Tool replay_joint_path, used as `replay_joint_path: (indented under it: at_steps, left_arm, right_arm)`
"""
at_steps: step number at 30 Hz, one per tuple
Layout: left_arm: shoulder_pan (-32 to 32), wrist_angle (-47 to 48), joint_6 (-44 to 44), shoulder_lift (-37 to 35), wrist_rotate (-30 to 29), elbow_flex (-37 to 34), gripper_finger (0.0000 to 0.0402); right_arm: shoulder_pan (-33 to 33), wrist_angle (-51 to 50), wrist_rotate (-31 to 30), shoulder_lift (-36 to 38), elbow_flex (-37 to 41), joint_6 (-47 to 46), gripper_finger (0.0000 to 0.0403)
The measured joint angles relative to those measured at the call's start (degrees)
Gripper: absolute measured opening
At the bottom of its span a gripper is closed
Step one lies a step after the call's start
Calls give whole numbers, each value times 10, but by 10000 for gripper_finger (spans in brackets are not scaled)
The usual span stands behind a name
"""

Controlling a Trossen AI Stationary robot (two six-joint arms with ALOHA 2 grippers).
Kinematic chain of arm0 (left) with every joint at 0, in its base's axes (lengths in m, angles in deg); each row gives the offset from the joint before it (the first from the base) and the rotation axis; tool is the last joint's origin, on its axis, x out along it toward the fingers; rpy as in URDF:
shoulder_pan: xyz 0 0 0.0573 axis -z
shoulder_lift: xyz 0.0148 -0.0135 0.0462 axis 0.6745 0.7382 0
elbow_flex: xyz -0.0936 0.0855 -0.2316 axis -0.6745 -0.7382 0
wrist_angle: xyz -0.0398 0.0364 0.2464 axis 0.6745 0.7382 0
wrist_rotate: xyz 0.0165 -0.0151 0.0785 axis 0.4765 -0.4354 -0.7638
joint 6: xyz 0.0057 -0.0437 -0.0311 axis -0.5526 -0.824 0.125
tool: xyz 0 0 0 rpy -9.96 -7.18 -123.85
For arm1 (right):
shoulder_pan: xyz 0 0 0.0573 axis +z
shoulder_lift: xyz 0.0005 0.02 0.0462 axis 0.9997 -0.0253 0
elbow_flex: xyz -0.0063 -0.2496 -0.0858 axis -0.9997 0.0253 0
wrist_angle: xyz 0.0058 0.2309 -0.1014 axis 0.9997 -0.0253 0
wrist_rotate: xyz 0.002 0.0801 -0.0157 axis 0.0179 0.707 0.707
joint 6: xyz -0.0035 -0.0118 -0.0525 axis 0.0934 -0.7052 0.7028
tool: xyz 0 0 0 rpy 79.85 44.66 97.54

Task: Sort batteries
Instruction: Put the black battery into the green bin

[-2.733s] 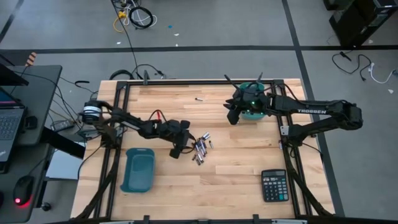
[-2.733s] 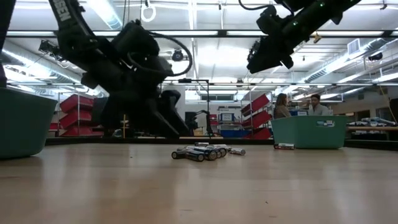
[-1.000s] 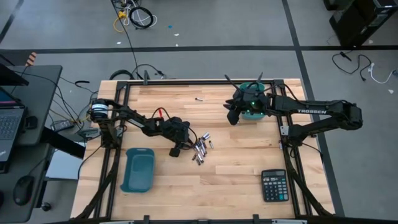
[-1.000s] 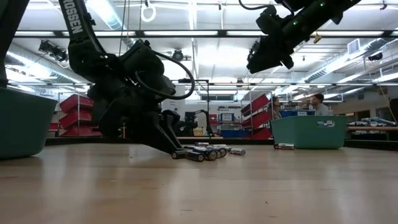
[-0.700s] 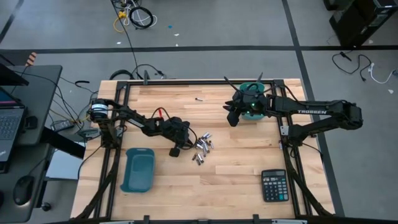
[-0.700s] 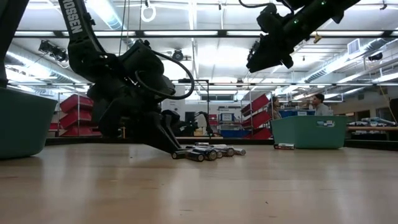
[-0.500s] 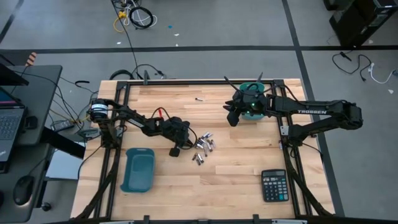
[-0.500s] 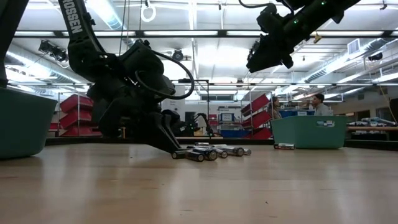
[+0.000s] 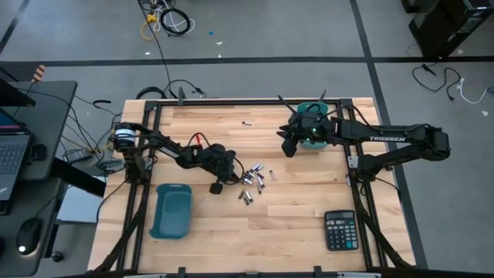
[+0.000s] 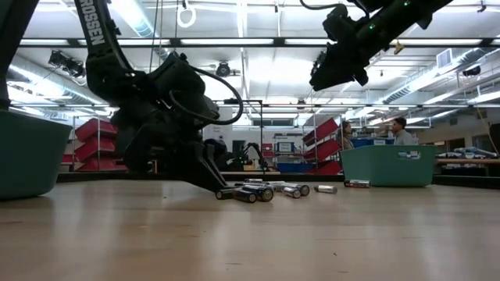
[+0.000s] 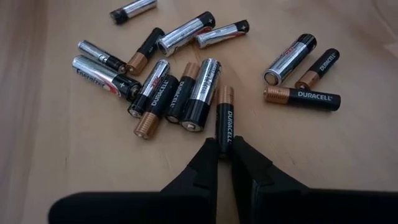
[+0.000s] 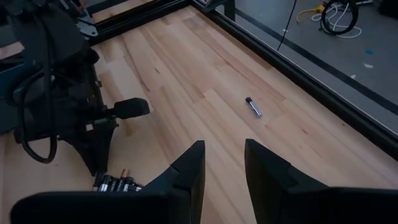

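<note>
Several small batteries (image 11: 180, 87), silver-black and black-copper, lie loose on the wooden table (image 9: 293, 208) near its middle (image 9: 253, 181). My left gripper (image 11: 224, 146) reaches down to the pile's near-left side (image 9: 230, 182) and is shut on one black-copper battery (image 11: 224, 118). One lone battery (image 9: 248, 123) lies near the far edge. My right gripper (image 12: 222, 165) hangs open, high above the table by the far teal bin (image 9: 312, 137), with nothing between its fingers. My left gripper pinches the black end (image 11: 224, 142) of the black-copper battery between its two fingertips (image 11: 207, 155). The fingers slant down from the table's left and lie along the battery. The battery lies flat on the table, its copper end (image 11: 225, 94) pointing away from the gripper.
A teal rectangular bin (image 9: 171, 210) sits at the near left. A black calculator (image 9: 340, 230) lies at the near right. A black frame (image 9: 231, 102) borders the table. In the low view, people show in the room beyond the far teal bin (image 10: 387, 165).
The pile has spread out. A few batteries have rolled away from my left gripper toward the table's right edge, and one now lies apart from the rest. My left gripper has come down and closed; my right arm has stayed where it was.
</note>
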Motion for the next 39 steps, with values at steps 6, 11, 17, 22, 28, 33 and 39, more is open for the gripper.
replay_joint_path:
  at_steps: [6, 11, 17, 22, 28, 33, 39]
  left_arm:
    - [-4, 10, 0, -25, 31, -2, 24]
    - [-7, 14, -2, -67, 80, -1, 24]
    - [-7, 0, -4, -119, 68, 0, 24]
    - [-10, -45, -19, -150, 0, 1, 24]
    - [-12, -160, -34, -154, -40, 1, 24]
    - [-12, -262, -60, -155, -40, 1, 24]
    - [-12, -295, -64, -155, -40, 1, 24]
  right_arm:
    - [11, 0, 0, 0, 0, 5, 98]
    - [21, 6, 0, 0, 0, 13, 98]
    - [56, 39, 0, -10, 0, 79, 98]
    - [95, 116, -2, -23, 1, 154, 98]
    - [138, 191, -5, -47, 1, 235, 98]
    - [156, 265, -5, -79, 1, 284, 98]
    - [163, 347, -7, -109, 0, 313, 101]
